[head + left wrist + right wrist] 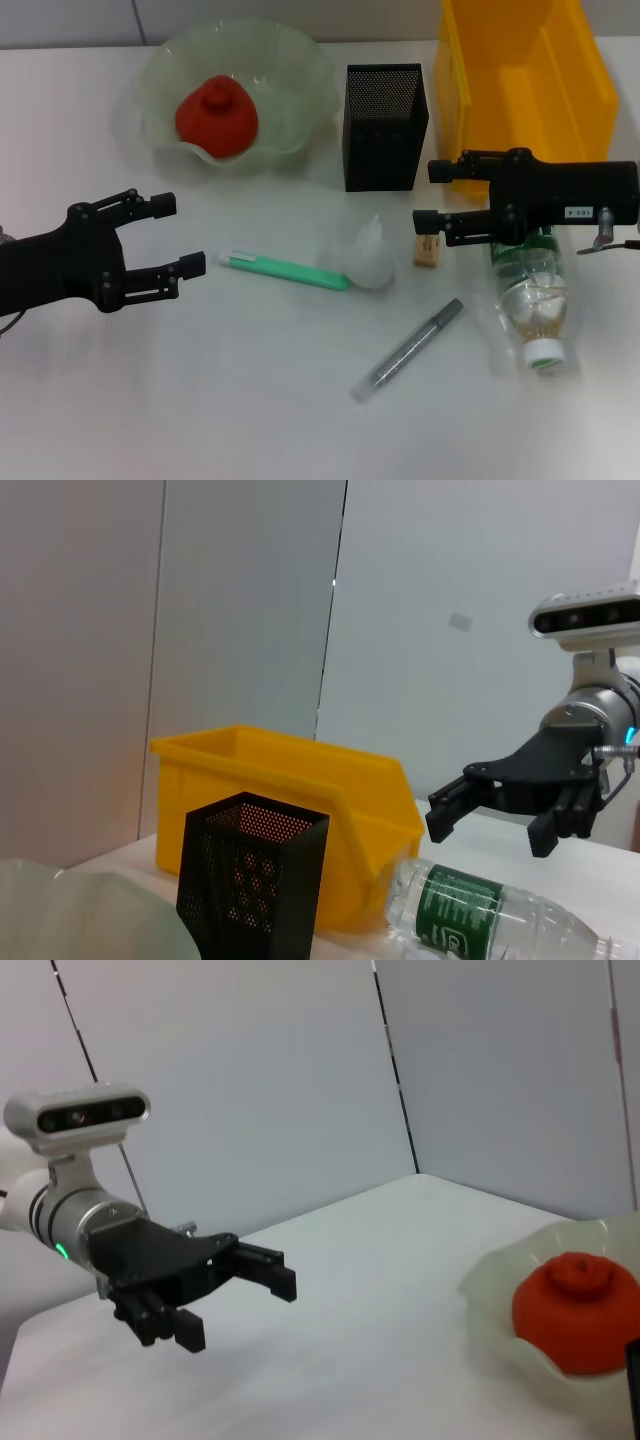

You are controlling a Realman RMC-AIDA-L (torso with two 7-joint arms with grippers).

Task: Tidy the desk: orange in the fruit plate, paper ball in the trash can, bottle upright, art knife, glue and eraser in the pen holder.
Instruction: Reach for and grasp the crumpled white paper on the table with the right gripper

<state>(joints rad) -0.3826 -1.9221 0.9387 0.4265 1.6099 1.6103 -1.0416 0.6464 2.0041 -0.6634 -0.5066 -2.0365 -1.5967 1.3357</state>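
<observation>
The orange (215, 112) sits in the pale-green fruit plate (160, 70) at the back left. The black mesh pen holder (385, 125) stands in the middle back, the yellow trash can (525, 80) at the back right. The bottle (535, 300) lies on its side at the right, cap toward the front. My right gripper (430, 196) is open and empty over its base end, next to the tan eraser (429, 250). The white paper ball (365, 255) and green art knife (285, 268) lie mid-table. My left gripper (180, 235) is open and empty at the left.
A grey pen (408, 350) lies in front of the paper ball. The left wrist view shows the trash can (290, 780), pen holder (250, 880), bottle (490, 915) and right gripper (490, 825). The right wrist view shows the left gripper (235, 1305) and the orange (578, 1310).
</observation>
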